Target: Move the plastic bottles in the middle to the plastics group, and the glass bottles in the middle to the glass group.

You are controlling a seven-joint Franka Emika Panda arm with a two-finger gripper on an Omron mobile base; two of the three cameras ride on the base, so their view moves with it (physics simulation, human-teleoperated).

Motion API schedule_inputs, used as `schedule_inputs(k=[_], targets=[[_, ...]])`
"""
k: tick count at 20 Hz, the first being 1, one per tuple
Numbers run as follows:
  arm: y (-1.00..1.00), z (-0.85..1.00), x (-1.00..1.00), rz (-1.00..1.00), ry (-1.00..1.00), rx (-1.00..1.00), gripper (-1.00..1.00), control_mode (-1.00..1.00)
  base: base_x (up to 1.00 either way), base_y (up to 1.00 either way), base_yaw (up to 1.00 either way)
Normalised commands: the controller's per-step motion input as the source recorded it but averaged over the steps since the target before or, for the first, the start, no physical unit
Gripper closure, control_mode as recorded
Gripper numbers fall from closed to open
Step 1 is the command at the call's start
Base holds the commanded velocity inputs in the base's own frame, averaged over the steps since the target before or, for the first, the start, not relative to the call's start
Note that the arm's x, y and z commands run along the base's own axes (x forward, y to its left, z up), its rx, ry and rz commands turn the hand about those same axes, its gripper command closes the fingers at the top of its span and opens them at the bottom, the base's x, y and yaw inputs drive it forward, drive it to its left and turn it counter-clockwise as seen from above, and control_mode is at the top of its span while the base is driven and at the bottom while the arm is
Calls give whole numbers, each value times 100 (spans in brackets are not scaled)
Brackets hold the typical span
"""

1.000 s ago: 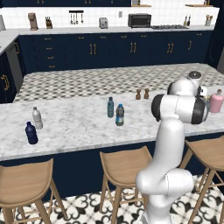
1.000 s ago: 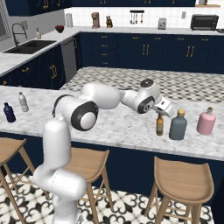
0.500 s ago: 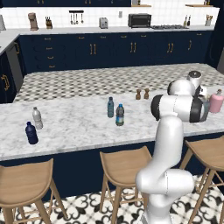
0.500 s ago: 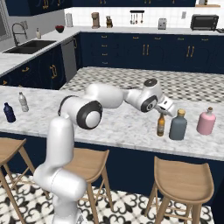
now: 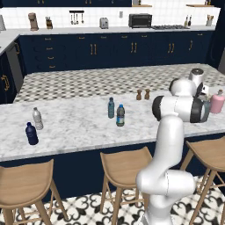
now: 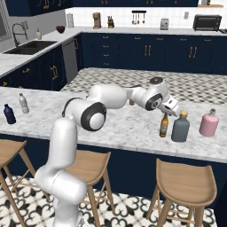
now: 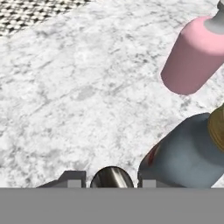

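Observation:
The amber glass bottle (image 6: 164, 125) stands upright on the marble counter (image 6: 119, 126), right beside the grey-teal bottle (image 6: 180, 127) and left of the pink bottle (image 6: 209, 123) of the glass group. My gripper (image 6: 170, 107) hangs over the amber bottle's top. In the hand view its cap (image 7: 111, 176) sits between the fingertips (image 7: 73, 178) with a small gap on each side, so the gripper (image 7: 111, 182) is open. Mid-counter stand the plastic bottles: a teal-blue bottle (image 5: 111, 107) and a clear blue-capped bottle (image 5: 120, 115). The plastics group, a pale clear bottle (image 5: 38, 118) and a navy bottle (image 5: 31, 133), is at the far left.
Two small brown shakers (image 5: 143, 94) stand behind the middle bottles. Wooden stools (image 5: 125, 167) line the counter's near edge. The patterned tile floor lies beyond, with dark cabinets behind it.
The jaws are open around the amber bottle's neck. The bottle stays upright beside the grey-teal bottle, and the arm has barely moved.

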Motion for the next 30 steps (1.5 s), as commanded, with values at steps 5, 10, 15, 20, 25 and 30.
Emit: schedule_inputs(k=[5, 10, 15, 20, 25, 30], targets=[[2, 27, -4, 0, -9, 0, -100, -100, 0, 0, 0], [26, 44, -39, 4, -18, -6, -100, -100, 0, 0, 0], [69, 8, -72, 9, -6, -19, -100, -100, 0, 0, 0], [100, -27, -54, 0, 0, -7, -100, -100, 0, 0, 0], [100, 5, -18, 0, 6, 0, -100, -100, 0, 0, 0], [97, 32, -11, 8, 15, 6, -100, -100, 0, 0, 0]])
